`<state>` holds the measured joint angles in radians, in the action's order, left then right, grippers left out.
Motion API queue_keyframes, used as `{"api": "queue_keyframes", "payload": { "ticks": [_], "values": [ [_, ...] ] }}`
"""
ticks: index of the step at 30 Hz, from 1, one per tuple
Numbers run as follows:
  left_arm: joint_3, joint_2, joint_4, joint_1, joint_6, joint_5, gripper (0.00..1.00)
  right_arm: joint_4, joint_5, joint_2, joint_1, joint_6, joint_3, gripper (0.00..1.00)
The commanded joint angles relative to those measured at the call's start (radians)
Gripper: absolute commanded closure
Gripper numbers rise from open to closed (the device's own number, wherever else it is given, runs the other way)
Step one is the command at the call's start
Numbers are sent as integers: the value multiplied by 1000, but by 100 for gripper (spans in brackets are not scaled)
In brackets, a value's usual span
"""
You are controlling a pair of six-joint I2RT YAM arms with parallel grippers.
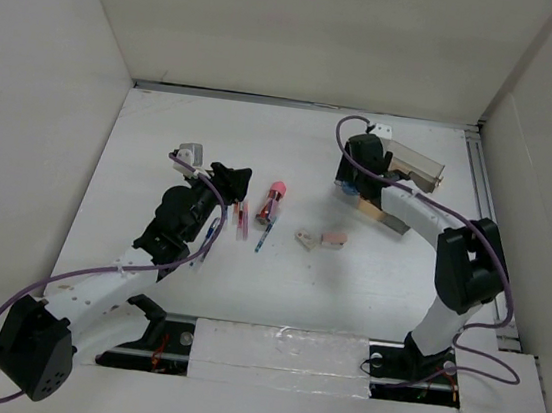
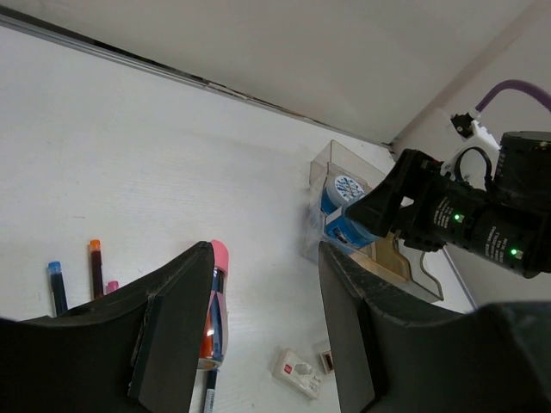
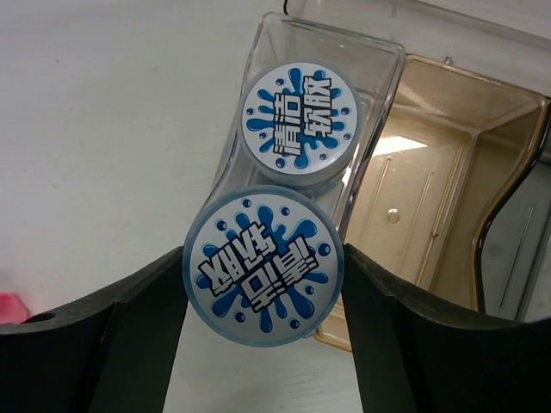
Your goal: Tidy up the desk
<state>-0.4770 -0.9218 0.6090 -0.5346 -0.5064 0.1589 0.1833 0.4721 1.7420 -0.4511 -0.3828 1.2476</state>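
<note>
White desk (image 1: 163,142) carries scattered pens (image 1: 242,221); right gripper (image 3: 263,292) opens around a round blue tub (image 3: 263,275) beside its twin (image 3: 298,120) in the clear organizer (image 3: 379,77); left gripper (image 2: 265,254) has its jaws apart, empty.

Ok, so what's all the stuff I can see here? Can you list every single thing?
desk: one, white, under everything
organizer box: one, clear plastic, far right of the desk
tray: one, see-through amber, right beside the clear box
round tubs: two, blue-and-white labels; one in the clear box, one between the right gripper's fingers
pens: several, thin, with blue, orange and pink tips, middle of the desk
fat marker: one, pink cap, middle of the desk
erasers: two, small, one whitish, one pinkish, side by side mid-desk
left gripper: one, black, open and empty, over the pens
right gripper: one, black, opening around a round tub
</note>
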Motion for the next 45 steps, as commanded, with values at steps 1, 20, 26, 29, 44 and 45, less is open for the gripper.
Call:
{"api": "queue_keyframes", "payload": {
  "ticks": [1, 20, 26, 29, 44, 45],
  "values": [
    [0, 6, 44, 2, -6, 2, 52, -11, 29, 2, 8, -22, 44, 28],
    [48, 141, -23, 2, -89, 225, 45, -49, -82, 79, -334, -50, 157, 36],
    [35, 126, -15, 2, -72, 180, 45, -28, -226, 183, -348, -108, 217, 16],
    [26, 115, -20, 2, -70, 154, 45, 11, -256, 241, -348, -145, 262, 19],
    [29, 113, 1, 2, -73, 106, 45, 35, -380, 401, -297, -255, 360, 34],
    [29, 115, 1, 2, -76, 108, 45, 36, -383, 404, -297, -257, 363, 34]
  ]
}}
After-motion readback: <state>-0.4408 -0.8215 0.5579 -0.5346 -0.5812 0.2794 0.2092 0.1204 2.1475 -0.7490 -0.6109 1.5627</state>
